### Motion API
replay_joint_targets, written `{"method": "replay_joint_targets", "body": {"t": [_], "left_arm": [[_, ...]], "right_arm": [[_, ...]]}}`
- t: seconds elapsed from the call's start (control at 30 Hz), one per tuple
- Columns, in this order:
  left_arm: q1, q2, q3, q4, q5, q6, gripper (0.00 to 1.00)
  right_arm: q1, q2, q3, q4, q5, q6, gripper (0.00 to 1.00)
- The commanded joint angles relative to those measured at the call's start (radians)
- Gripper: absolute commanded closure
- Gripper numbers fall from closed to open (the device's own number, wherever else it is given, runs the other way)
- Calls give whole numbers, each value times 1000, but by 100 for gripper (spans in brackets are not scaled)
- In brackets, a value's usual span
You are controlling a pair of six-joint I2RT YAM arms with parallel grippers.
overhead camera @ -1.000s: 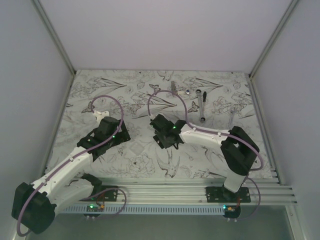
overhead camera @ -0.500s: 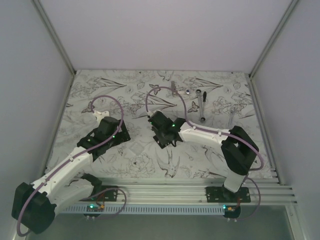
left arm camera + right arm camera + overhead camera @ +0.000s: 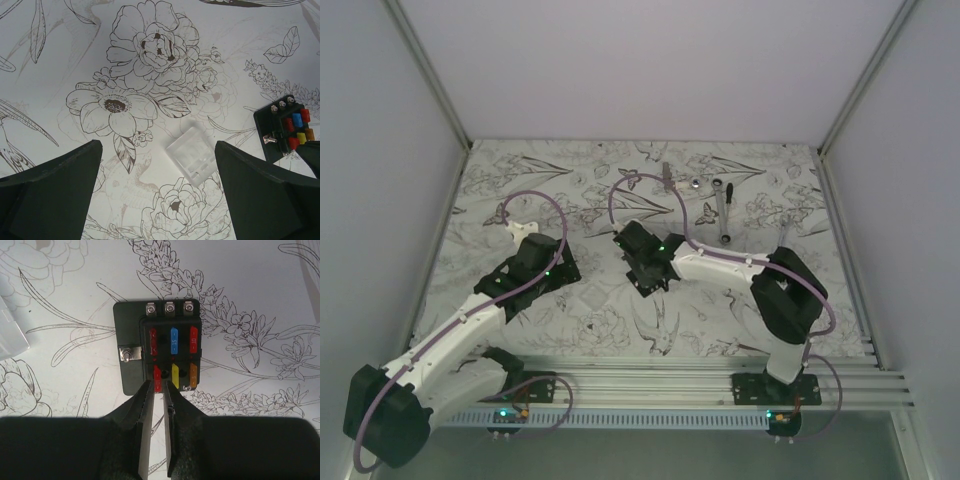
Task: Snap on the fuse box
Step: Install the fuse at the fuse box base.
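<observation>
While the left claw (image 3: pixel 157 150) hangs with its jaws spread wide over the flower-printed counter (image 3: pixel 75 60), nothing lies between its two dark fingers (image 3: pixel 50 192) except a clear plastic cover (image 3: pixel 192 159). The cover rests flat on the print, closer to the finger at the right of the frame and touching neither. In that same left wrist view the fuse box (image 3: pixel 284 129) shows at the right edge, apart from the cover.

From the right wrist the fuse box (image 3: pixel 157 347) sits flat in the middle of the frame: a black block with three silver screw terminals along its upper edge and one more on its left side. Its upper row holds red, blue and red fuses; its lower row holds red, yellow and orange ones.

The right claw (image 3: pixel 158 386) comes in from the bottom of the frame with its jaws drawn nearly together, only a slim gap between them. Its fingertips (image 3: pixel 148 390) meet the lower edge of the box on either side of the lower red fuse (image 3: pixel 157 375). Whether they pinch it cannot be told.

In the top view the right claw (image 3: pixel 650 272) covers the box near the middle of the counter. A ratchet wrench (image 3: pixel 725 212) lies well apart, toward the upper right.
</observation>
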Motion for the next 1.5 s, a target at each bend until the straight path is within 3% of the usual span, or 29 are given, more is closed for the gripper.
{"method": "replay_joint_targets", "body": {"t": [0.0, 0.2, 0.4, 0.73, 1.03, 1.47], "left_arm": [[6, 2, 1, -30, 8, 0, 0], [6, 2, 1, -30, 8, 0, 0], [6, 2, 1, -30, 9, 0, 0], [6, -6, -1, -30, 2, -3, 0], [6, -75, -33, -39, -54, -25, 1], [6, -70, -31, -38, -49, -27, 0]], "right_arm": [[-6, 26, 41, 7, -7, -14, 82], [-6, 40, 49, 8, -12, -15, 87], [-6, 66, 66, -21, -13, -12, 100], [-6, 199, 164, -193, -11, -8, 100], [-36, 298, 186, -249, -50, 49, 100], [-38, 256, 101, -278, -102, 79, 100]]}}
